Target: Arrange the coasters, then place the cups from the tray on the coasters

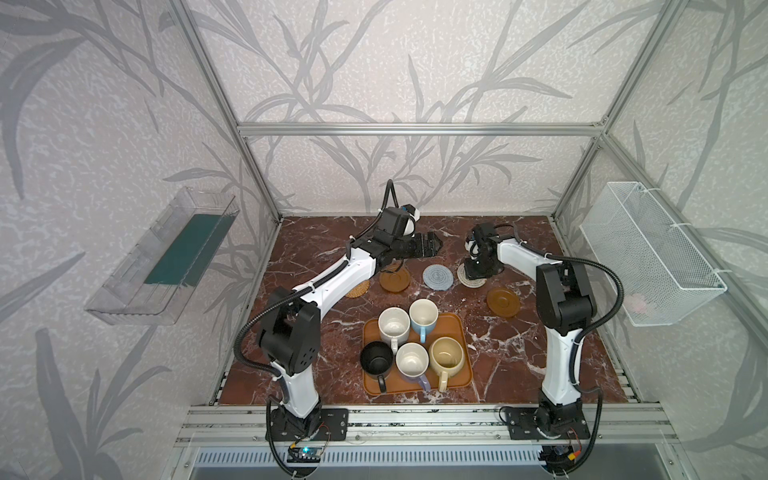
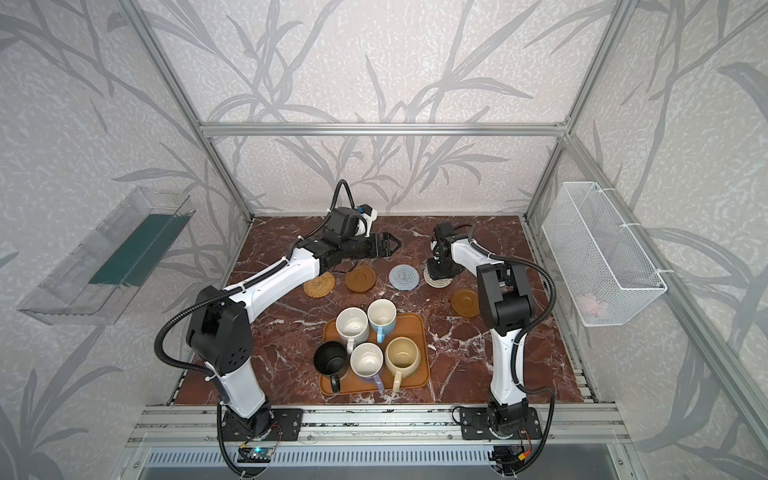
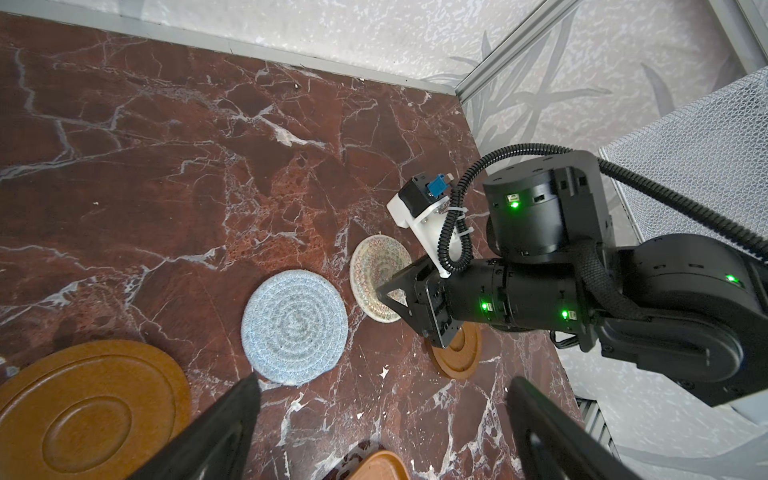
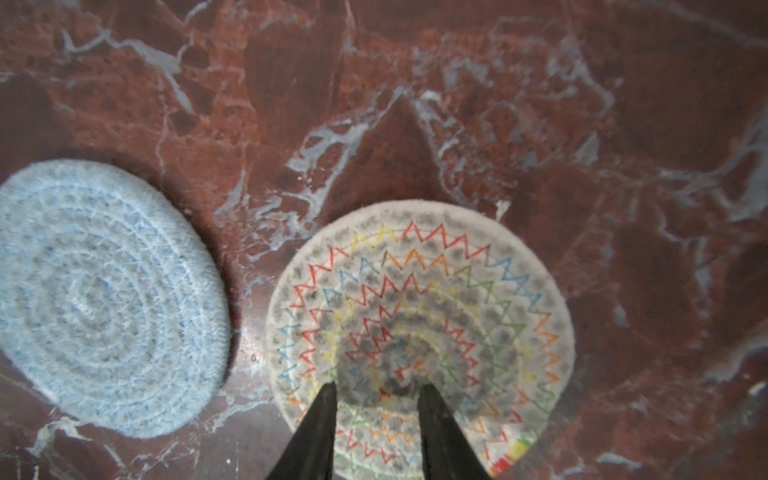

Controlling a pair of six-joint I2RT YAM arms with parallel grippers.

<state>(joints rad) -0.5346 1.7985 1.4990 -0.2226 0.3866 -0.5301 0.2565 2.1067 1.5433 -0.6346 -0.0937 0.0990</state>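
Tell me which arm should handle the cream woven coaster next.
Right. The right gripper points down over the cream woven coaster; the left gripper hangs open, raised and farther away.

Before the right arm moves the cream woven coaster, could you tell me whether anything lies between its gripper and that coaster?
Nothing visible does. The right gripper sits directly over the cream woven coaster, close to its weave. The grey-blue coaster lies beside it, apart and out of the way.
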